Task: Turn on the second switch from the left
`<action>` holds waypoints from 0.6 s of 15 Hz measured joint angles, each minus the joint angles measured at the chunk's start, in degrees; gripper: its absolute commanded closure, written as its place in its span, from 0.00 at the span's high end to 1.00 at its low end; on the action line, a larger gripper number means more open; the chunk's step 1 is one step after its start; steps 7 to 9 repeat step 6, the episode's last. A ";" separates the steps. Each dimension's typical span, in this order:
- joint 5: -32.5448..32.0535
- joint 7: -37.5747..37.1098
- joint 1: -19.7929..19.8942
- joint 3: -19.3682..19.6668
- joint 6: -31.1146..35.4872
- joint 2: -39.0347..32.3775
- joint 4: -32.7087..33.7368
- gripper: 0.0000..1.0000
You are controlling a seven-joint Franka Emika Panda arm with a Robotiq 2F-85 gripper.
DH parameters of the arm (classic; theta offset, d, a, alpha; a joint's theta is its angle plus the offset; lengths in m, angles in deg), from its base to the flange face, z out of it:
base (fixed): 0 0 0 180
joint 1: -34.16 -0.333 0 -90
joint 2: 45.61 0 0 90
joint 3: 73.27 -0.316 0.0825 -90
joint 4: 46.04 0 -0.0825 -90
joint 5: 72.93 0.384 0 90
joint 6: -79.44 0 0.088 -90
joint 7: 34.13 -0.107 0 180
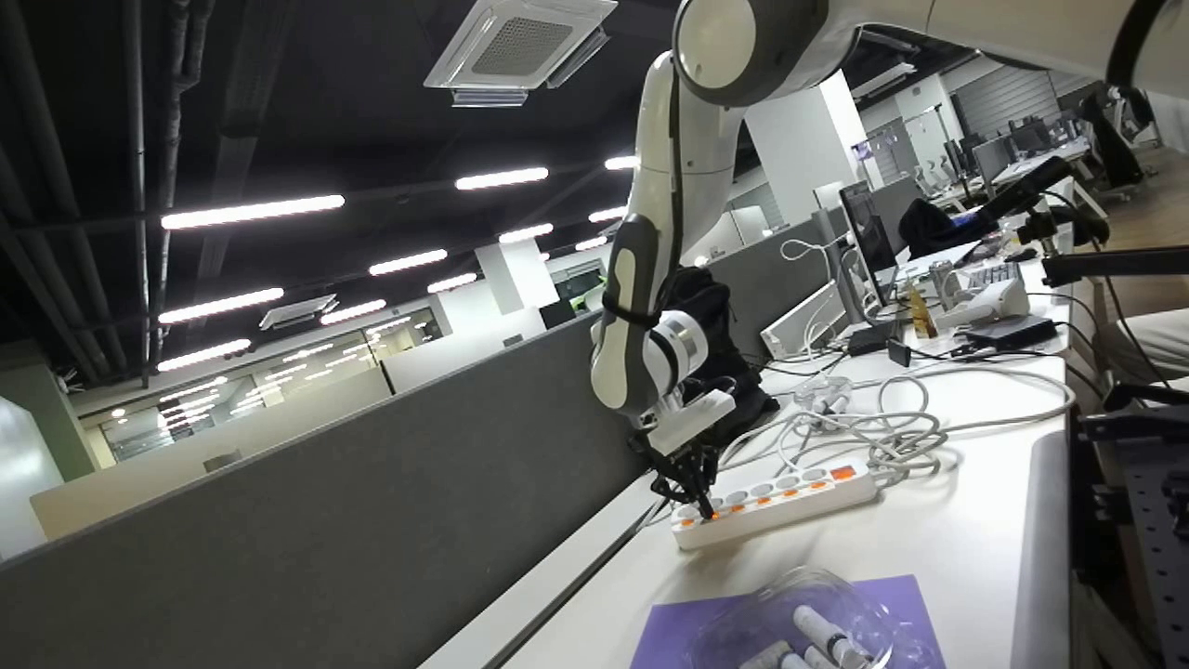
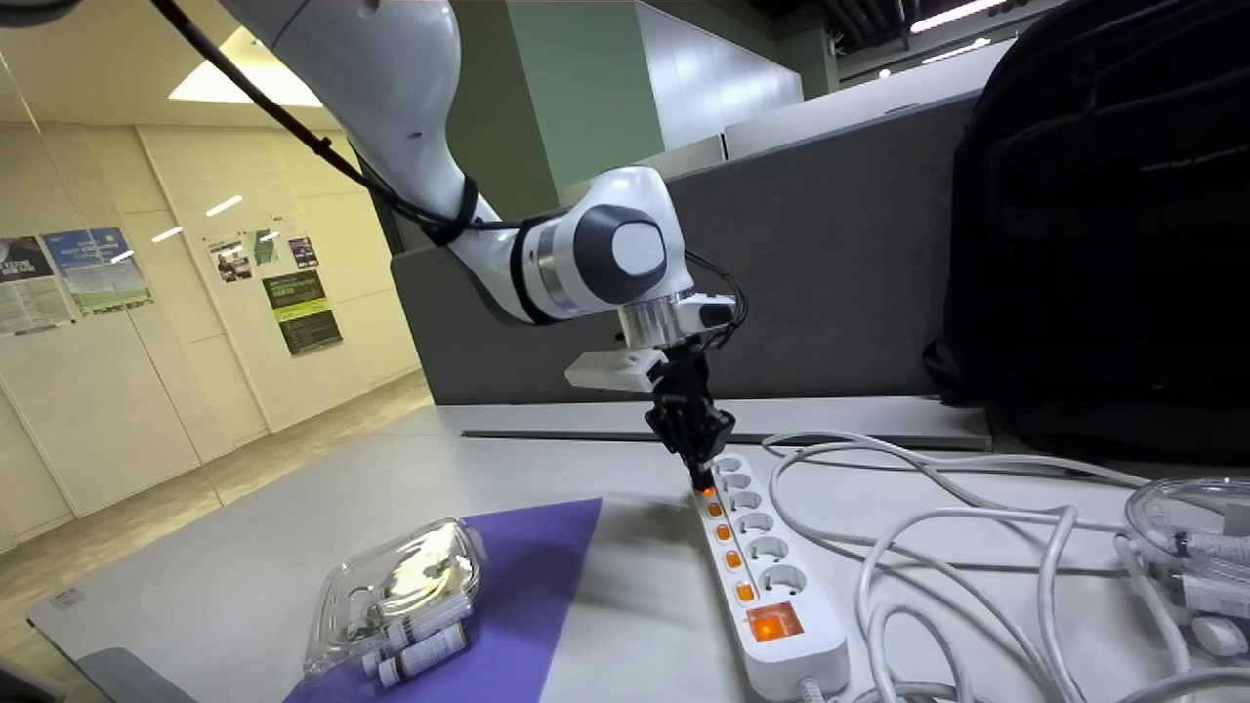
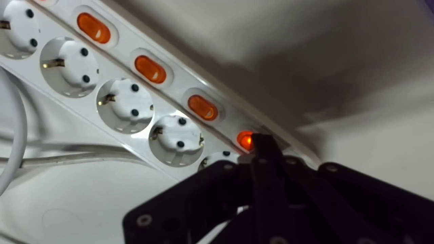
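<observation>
- The power strip (image 1: 785,520) lies flat on the white counter (image 1: 999,474), its round sockets (image 3: 124,105) in a row alongside its small orange switches (image 3: 150,69).
- The second switch (image 3: 243,139) from the left, as counted in an exterior view, glows bright orange; the other small ones in the wrist view look unlit.
- The hand (image 3: 268,140) points down at that glowing switch, closed, its fingers (image 3: 263,166) together and nothing seen between them.
- In the wrist view the hand's tip hides part of the switch; whether it is pressing, I cannot tell.
- A larger orange switch (image 2: 774,622) sits at the strip's cord end.
- Pale cords (image 3: 21,125) lie in loops on the counter, on the sockets' side.
- In both exterior views a clear plastic box (image 2: 386,586) sits at least partly on a purple sheet (image 2: 547,596), white tubes (image 2: 423,654) showing in or against it.
- A black bag (image 2: 1104,225) stands by the gray partition (image 2: 820,273).
</observation>
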 measured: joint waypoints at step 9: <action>0.59 0.02 0.49 -0.27 -1.18 -0.26 0.78 0.00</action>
